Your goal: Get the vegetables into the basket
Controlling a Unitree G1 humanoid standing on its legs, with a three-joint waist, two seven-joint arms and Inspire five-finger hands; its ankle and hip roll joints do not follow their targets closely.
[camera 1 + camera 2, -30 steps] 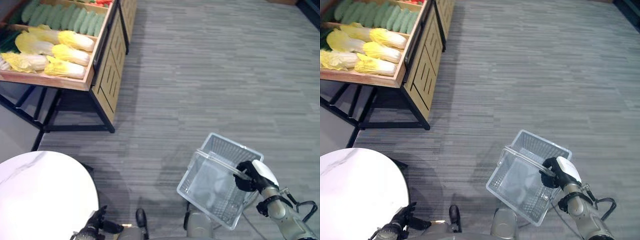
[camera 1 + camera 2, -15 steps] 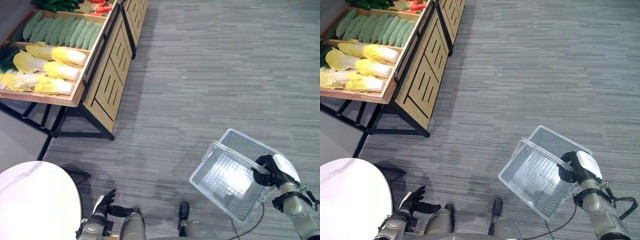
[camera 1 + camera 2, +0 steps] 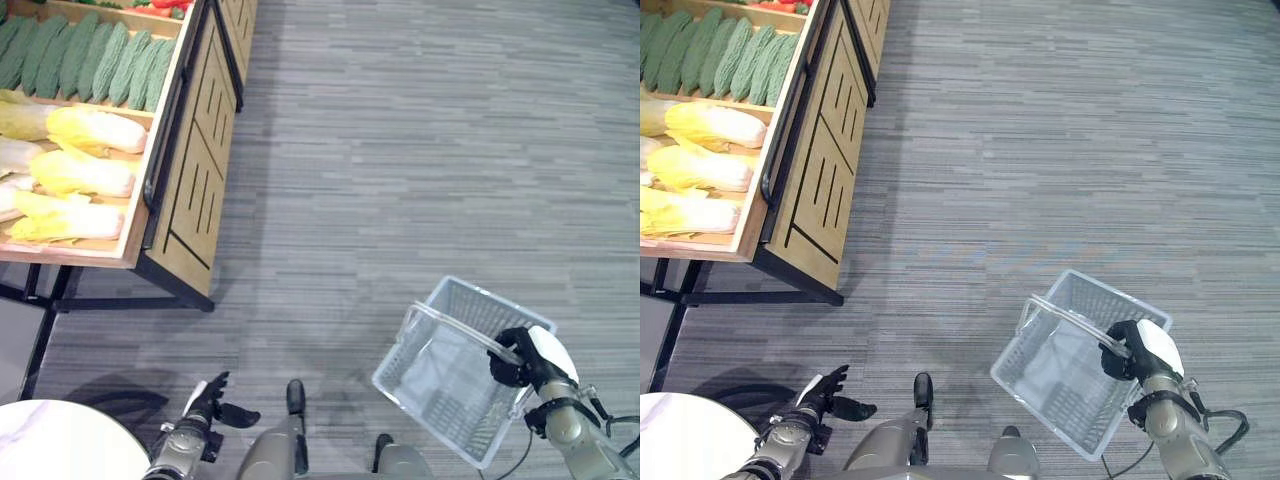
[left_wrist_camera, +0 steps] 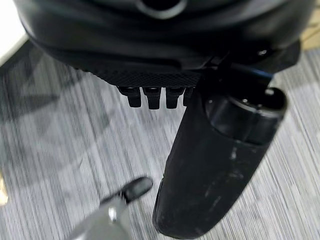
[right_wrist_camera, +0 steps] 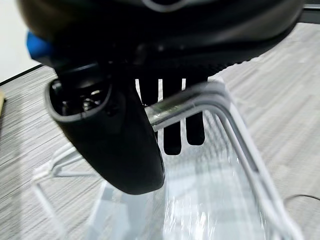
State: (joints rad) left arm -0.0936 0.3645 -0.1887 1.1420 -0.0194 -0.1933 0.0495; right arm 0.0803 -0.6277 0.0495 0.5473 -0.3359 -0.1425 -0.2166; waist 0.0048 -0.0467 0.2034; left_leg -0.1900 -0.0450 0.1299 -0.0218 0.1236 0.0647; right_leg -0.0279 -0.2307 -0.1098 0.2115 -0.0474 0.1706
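Our right hand (image 3: 522, 360) has its fingers and thumb curled round the handle (image 5: 192, 102) of the basket (image 3: 1060, 385), which hangs tilted from that grip well above the floor (image 3: 420, 150) at our lower right. We judge this hold to be a carrying grip: taking the handle keeps the basket mouth open upward and to the side, so that items can be dropped in without a second hand steadying it. The basket holds no vegetables at this moment. Our left hand (image 3: 205, 400) hangs low at our lower left with its fingers relaxed and spread, holding nothing, which leaves it free for picking. The vegetables lie well apart from both hands, on the wooden shelf (image 3: 165, 150) at the upper left: pale yellow cabbages (image 3: 95, 130) in the nearer tray and green gourds (image 3: 725, 55) in the tray behind it. A round white desk (image 3: 680, 435) shows at the lower left corner, near the left hand. We judge the task to be at the approach step; the next move calls for closing the gap to the shelf while keeping the basket level enough to receive the load.
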